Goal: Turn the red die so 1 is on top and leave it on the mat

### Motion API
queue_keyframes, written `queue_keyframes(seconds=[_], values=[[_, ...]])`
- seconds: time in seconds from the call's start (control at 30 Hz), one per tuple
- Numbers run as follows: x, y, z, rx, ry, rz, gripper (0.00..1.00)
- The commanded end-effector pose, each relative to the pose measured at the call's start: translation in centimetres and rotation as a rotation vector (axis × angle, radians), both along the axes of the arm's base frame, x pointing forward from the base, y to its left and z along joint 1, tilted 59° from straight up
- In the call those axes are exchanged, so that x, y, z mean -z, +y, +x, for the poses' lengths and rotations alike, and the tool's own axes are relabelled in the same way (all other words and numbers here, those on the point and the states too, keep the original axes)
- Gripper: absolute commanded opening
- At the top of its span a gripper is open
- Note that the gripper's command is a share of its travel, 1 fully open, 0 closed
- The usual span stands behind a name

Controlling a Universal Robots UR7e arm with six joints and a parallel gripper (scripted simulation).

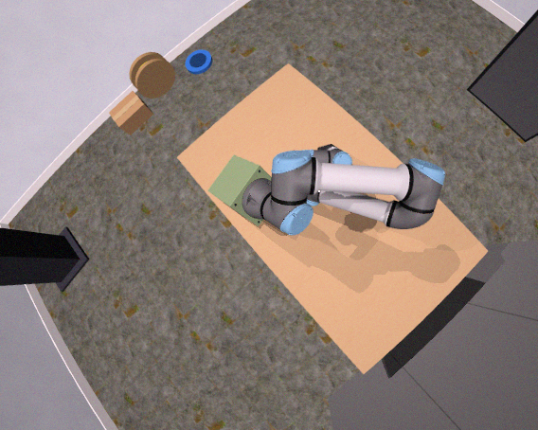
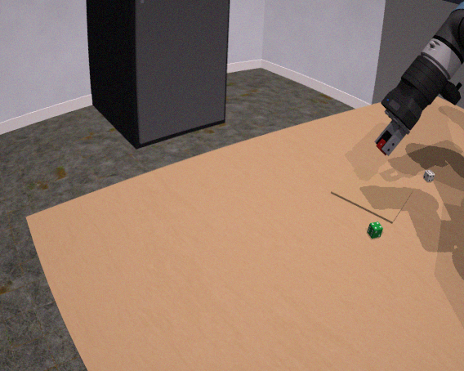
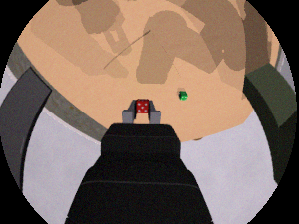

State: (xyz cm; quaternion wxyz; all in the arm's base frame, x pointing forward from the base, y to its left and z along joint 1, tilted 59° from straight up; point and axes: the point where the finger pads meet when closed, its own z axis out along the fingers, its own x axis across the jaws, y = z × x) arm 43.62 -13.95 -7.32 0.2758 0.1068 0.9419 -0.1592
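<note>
The red die (image 2: 381, 145) (image 3: 143, 106) is held between the fingertips of my gripper (image 2: 383, 147) (image 3: 142, 106), which is shut on it. The gripper is tilted and well above the table. The die face seen in the wrist view has several white pips. The mat (image 2: 365, 198) is table-coloured; only thin edge lines and one corner show. The green die (image 2: 375, 230) (image 3: 183, 96) lies on the table just outside that corner. The white die (image 2: 429, 176) lies farther back to the right; whether it touches the mat is unclear. In the top view the arm hides the gripper.
The wooden table (image 1: 362, 322) (image 2: 189, 265) carries the arm's green base block (image 1: 234, 177). Arm shadows cover part of the table and mat. A dark cabinet (image 2: 181, 73) stands beyond the table. A blue round object (image 1: 199, 62) lies on the floor.
</note>
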Motion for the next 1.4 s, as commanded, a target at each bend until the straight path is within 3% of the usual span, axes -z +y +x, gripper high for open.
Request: queue_keyframes(seconds=[0.0,0.1,0.17,0.33,0.57,1.37], values=[[0.2,-0.2,-0.1,-0.094,-0.011,0.132,0.4],[0.1,-0.3,-0.1,-0.141,-0.019,0.2,0.4],[0.1,-0.3,-0.1,-0.141,-0.019,0.2,0.4],[0.1,-0.3,-0.1,-0.203,-0.033,0.294,0.4],[0.1,-0.4,-0.2,-0.249,-0.042,0.363,0.4],[0.5,-1.3,0.1,-0.263,-0.049,0.385,0.4]])
